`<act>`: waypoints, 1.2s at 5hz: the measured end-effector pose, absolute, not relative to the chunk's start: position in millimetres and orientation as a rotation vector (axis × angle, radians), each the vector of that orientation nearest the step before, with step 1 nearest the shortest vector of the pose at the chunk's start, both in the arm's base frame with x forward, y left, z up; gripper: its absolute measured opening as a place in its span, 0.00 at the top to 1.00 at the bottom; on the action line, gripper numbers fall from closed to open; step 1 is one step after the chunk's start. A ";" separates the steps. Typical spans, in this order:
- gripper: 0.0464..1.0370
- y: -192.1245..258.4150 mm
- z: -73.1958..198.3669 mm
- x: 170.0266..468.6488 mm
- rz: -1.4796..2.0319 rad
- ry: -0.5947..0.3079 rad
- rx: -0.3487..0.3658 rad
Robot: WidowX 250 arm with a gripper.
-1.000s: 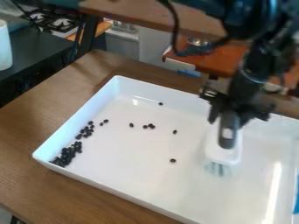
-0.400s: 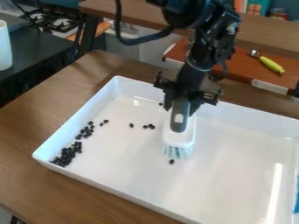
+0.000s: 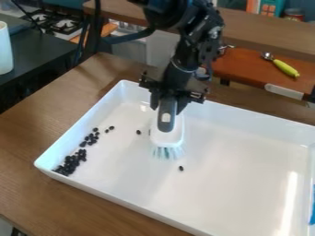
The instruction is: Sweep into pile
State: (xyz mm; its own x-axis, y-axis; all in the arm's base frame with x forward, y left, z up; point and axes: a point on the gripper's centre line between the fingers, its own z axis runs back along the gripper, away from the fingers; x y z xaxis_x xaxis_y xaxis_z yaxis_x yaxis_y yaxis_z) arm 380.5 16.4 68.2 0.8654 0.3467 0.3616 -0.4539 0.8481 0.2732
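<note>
My gripper (image 3: pixel 165 94) is shut on the grey handle of a white brush (image 3: pixel 167 134), over the middle-left part of the white tray (image 3: pixel 246 161). The bristles point down towards the tray floor. A cluster of black beans (image 3: pixel 72 161) lies in the tray's left corner, with several looser ones (image 3: pixel 92 137) trailing up along the left wall. One bean (image 3: pixel 138 132) sits just left of the brush, and another is partly hidden at its edge. A lone bean (image 3: pixel 181 168) lies below and right of the bristles.
The tray's raised walls surround the work area on a wooden table (image 3: pixel 31 138). At the right edge is a blue object (image 3: pixel 312 209). Behind stands an orange-brown surface with a yellow-green handled tool (image 3: pixel 286 68). A white cylinder (image 3: pixel 5 48) stands at the far left.
The gripper and brush have moved left across the tray, from the right side to the middle-left. The lone bean near the bristles shifted slightly early on; the corner cluster looks the same.
</note>
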 end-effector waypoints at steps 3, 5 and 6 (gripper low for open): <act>0.55 68.7 69.4 343.3 0.574 -0.217 0.376; 0.55 68.9 73.2 317.6 0.517 -0.204 0.347; 0.55 59.2 79.6 319.8 0.529 -0.228 0.289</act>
